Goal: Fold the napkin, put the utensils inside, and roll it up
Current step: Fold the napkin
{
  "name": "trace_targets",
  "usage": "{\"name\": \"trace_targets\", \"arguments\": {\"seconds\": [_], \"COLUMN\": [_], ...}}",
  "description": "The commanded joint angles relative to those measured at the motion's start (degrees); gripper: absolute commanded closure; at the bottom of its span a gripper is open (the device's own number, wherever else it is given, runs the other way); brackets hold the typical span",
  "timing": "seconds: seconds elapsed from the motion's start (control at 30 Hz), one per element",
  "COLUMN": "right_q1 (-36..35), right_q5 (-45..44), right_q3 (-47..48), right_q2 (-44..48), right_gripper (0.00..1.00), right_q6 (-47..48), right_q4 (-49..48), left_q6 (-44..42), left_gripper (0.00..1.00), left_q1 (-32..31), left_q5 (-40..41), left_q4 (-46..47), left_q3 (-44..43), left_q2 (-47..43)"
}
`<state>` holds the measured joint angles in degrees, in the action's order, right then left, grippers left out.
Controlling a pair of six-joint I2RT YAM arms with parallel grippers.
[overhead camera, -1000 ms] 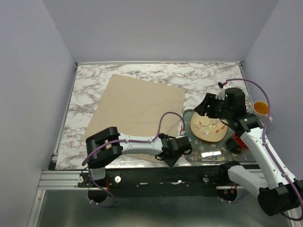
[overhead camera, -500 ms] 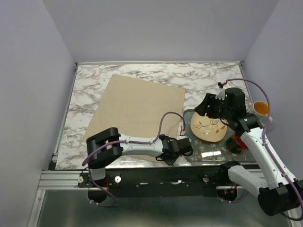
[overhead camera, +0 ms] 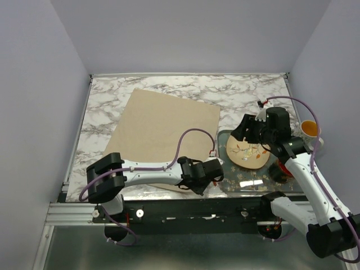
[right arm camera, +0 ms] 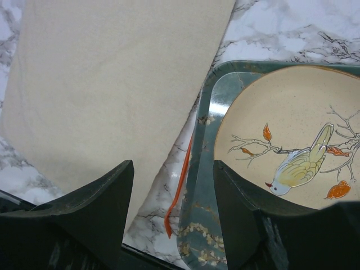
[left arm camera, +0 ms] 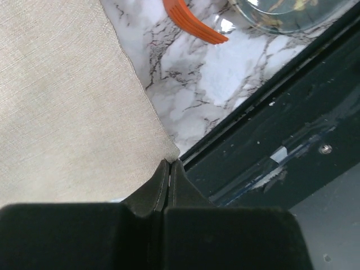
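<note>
The tan napkin [overhead camera: 163, 126] lies flat on the marble table; it also shows in the left wrist view [left arm camera: 62, 107] and the right wrist view [right arm camera: 107, 84]. My left gripper [overhead camera: 198, 184] is at the napkin's near right corner, by the table's front edge. Its jaws [left arm camera: 169, 164] are pressed together with the corner's tip between them. An orange utensil [right arm camera: 179, 185] lies on the marble between the napkin and the tray; its end shows in the left wrist view [left arm camera: 194, 25]. My right gripper [overhead camera: 243, 130] is open and empty above the tray's left edge [right arm camera: 172, 163].
A round tan plate with a bird picture [overhead camera: 247, 153] sits on a green patterned tray [overhead camera: 247, 183] at the near right. A yellow cup [overhead camera: 309, 129] stands at the right edge. The dark frame rail [left arm camera: 270, 124] runs just beyond the napkin corner.
My left arm's elbow has swung left and the gripper has drawn slightly left at the napkin's near corner. The right arm has barely shifted.
</note>
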<state>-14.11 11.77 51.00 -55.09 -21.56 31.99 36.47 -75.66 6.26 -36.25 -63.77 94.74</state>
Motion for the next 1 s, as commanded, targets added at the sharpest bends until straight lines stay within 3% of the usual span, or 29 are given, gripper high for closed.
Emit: {"name": "trace_targets", "arguments": {"seconds": [0.0, 0.07, 0.17, 0.47, 0.67, 0.97], "right_q1": [0.49, 0.48, 0.49, 0.49, 0.49, 0.49], "right_q5": [-0.44, 0.27, 0.45, 5.19, 8.18, 9.32], "right_q3": [1.38, 2.17, 4.45, 5.42, 7.44, 8.15], "right_q2": [1.65, 1.65, 1.13, -0.72, -4.85, -8.45], "right_gripper": [0.33, 0.33, 0.33, 0.33, 0.33, 0.33], "right_q6": [1.08, 1.08, 1.61, 0.12, -0.33, 1.34], "right_q4": [1.32, 1.58, 2.55, 1.24, 1.23, 2.72], "left_q6": [1.15, 1.76, 2.30, -5.79, -14.99, -23.81], "left_gripper": [1.00, 1.00, 1.00, 1.00, 1.00, 1.00], "left_q1": [0.07, 0.42, 6.38, 28.79, 45.56, 57.63], "left_q5": [-4.24, -4.59, -6.00, -11.27, -12.05, -8.91], "left_q4": [-0.05, -0.14, -0.40, -1.89, -2.69, -3.65], "left_q3": [-0.65, -1.36, 0.13, -4.95, -13.57, -23.33], "left_q2": [-4.03, -4.74, -6.58, -5.53, 0.61, 9.94]}}
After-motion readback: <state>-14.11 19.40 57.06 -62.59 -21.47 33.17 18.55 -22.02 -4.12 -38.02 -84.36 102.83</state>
